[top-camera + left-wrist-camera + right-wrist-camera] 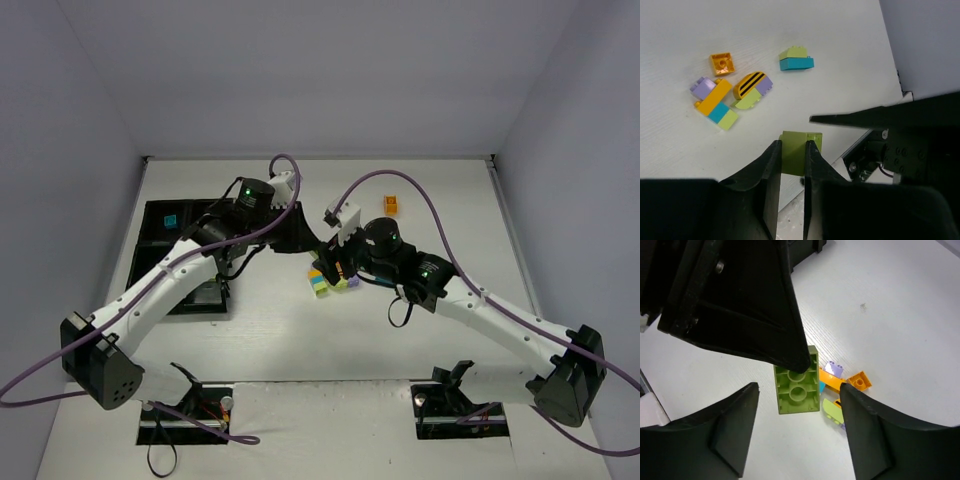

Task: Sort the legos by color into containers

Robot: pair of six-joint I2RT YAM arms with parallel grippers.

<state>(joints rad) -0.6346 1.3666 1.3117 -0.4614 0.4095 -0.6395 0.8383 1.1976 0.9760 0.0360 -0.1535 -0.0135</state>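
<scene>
My left gripper is shut on a lime-green brick and holds it above the table. In the right wrist view that brick shows its hollow underside, pinched at its top end by the left finger. My right gripper is open, one finger on each side of the brick and not touching it. Below lie loose legos: an orange brick, a purple-orange-teal-lime stack, a striped orange piece, and a lime-on-teal pair. The black tray is at the left and holds a teal brick.
Both grippers meet over the table's middle, left gripper and right gripper close together, above a brick cluster. A lone orange brick lies further back. Purple cables arch over both arms. Walls close in the table on three sides.
</scene>
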